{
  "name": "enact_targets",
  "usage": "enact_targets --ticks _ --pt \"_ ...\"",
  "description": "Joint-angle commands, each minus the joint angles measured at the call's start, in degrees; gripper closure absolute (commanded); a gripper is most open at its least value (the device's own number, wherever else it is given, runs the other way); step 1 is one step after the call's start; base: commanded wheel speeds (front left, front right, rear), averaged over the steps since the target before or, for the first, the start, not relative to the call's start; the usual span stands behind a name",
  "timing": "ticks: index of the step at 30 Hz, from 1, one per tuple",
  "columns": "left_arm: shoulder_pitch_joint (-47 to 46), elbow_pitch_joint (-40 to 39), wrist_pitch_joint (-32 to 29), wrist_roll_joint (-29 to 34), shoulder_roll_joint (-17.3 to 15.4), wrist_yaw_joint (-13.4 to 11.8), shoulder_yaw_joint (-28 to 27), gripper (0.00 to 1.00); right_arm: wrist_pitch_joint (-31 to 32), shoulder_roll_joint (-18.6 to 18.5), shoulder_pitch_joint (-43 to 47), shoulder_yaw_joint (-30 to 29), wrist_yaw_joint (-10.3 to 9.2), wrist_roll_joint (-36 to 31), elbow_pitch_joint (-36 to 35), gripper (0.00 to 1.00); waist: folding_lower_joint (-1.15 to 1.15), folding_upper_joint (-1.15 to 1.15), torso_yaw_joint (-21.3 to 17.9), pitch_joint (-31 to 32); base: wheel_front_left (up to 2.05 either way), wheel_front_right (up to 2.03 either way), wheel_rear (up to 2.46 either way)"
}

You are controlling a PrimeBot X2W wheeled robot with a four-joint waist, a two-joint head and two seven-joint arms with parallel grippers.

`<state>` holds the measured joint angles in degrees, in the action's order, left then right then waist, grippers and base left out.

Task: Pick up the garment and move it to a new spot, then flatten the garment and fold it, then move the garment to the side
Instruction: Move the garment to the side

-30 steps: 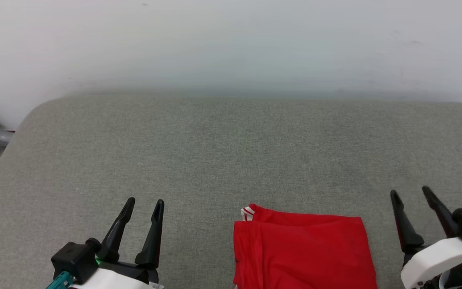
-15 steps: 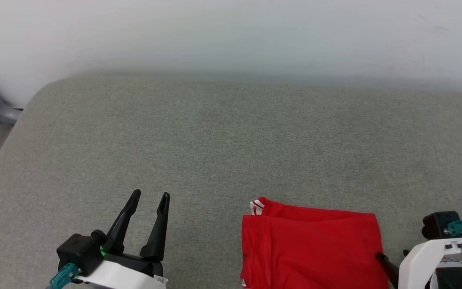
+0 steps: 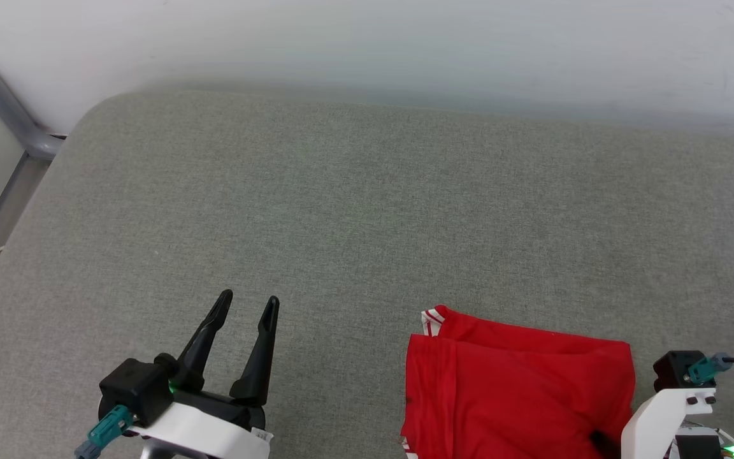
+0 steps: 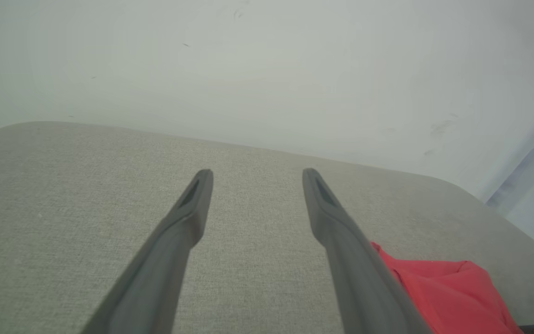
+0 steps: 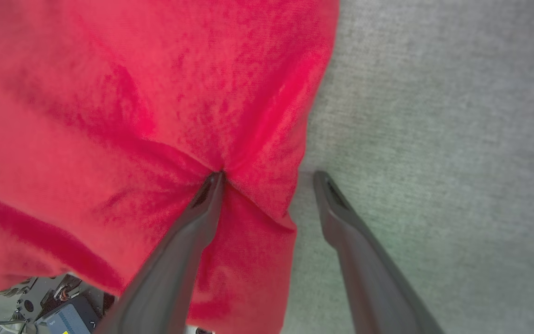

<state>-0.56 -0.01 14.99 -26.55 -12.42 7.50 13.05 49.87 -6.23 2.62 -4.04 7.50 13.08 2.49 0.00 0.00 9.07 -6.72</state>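
Note:
The garment (image 3: 513,389) lies folded into a red rectangle at the near right of the grey cushion (image 3: 341,210), a bit of striped trim at its far left corner. My right gripper (image 5: 268,176) points down at the garment's (image 5: 132,116) right edge and is open. Its left fingertip dents the red cloth and its right fingertip is over the bare cushion. In the head view the right arm's white wrist (image 3: 666,414) stands over that edge. My left gripper (image 3: 249,298) is open and empty, left of the garment and apart from it. The left wrist view shows the left gripper (image 4: 257,173) with the garment (image 4: 448,292) at lower right.
A white wall (image 3: 367,38) runs behind the cushion's far edge. A grey metal rail (image 3: 16,121) stands past the cushion's rounded left corner. The right wrist view shows grey equipment (image 5: 58,315) below the cushion's near edge, under the garment's hem.
The head camera has shifted, sliding the whole scene to the right. My right gripper has turned from pointing away to pointing down onto the garment's right edge. The left gripper has stayed open.

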Motion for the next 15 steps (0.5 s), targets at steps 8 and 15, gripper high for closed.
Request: enact_targets --ticks 8,15 --pt "-1.28 0.30 0.26 0.13 -0.28 -0.03 0.05 0.00 -1.12 0.04 -0.92 4.37 0.06 0.88 5.41 1.00 0.00 0.00 0.59 -0.46 0.00 0.00 0.00" --pt "-0.46 0.56 0.26 0.17 -0.07 -0.03 -0.40 0.00 -5.06 -3.53 -3.39 5.76 -0.05 -0.69 3.54 1.00 0.00 0.00 -0.59 1.01 0.00 0.00 0.00"
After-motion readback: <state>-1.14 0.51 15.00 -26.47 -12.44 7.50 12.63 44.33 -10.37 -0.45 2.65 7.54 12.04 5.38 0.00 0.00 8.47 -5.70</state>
